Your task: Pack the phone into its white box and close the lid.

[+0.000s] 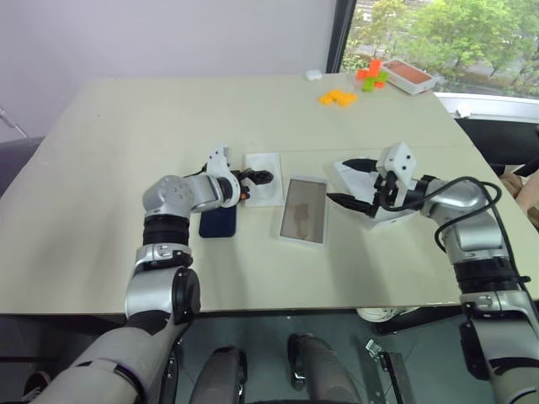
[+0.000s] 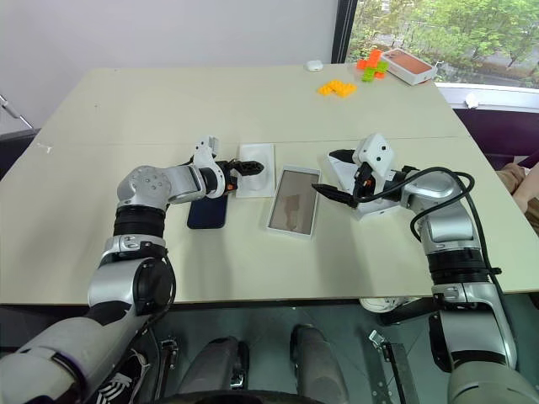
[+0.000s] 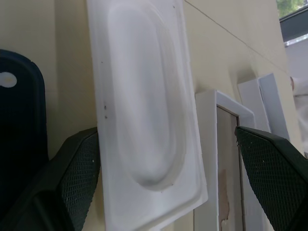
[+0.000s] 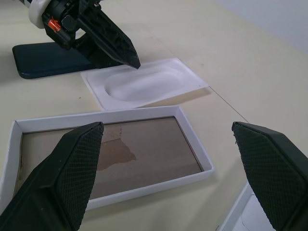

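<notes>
One phone (image 1: 218, 221), one white box (image 1: 303, 210), one insert (image 1: 264, 179) and one lid (image 1: 370, 195) lie in a row across the near middle of the tabletop (image 1: 126, 151).

The phone lies flat at the left end, largely covered by the left forearm, so only its near part shows. The white box lies open and empty just right of the insert, its brownish floor exposed. The lid sits further right, under the right claw (image 1: 357, 182), which hides most of it; whether it lies flat or tilted cannot be told.

The left claw (image 1: 264, 178) stands wide open above the insert, one finger on each side of it, holding nothing. Contact with the insert cannot be made out. The right claw is also wide open and empty, hanging over the lid.

At the far right corner lie one orange-red flat box (image 1: 408, 76), a cluster of orange and green blocks (image 1: 358, 84), too small to count, and one small white object (image 1: 313, 75).
</notes>
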